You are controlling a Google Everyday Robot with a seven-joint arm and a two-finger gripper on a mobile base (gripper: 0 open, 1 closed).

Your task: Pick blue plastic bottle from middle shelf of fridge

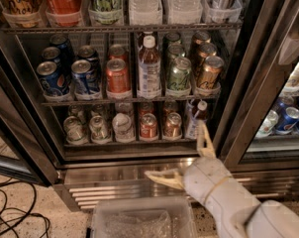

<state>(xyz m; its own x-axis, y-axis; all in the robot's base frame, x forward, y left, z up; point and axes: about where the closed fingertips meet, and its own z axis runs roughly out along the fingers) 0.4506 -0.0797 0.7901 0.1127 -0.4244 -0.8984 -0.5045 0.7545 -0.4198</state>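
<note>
The blue plastic bottle (149, 68) stands upright in the centre lane of the middle shelf (129, 101) of the fridge (238, 88). It has a white cap, a pale label and dark drink, and cans stand on both sides of it. My gripper (182, 157) is open and empty. It is below the fridge opening, in front of the steel base, well under the bottle and a little to its right. One pale finger (205, 140) points up and the other (159, 177) points left.
Blue cans (53, 78) fill the shelf's left lanes. A smaller white-capped bottle (196, 118) stands on the lower shelf just above my gripper. A clear plastic bin (139, 222) sits at the bottom. Cables (16, 217) lie on the floor at left. The door frame (258, 73) is at right.
</note>
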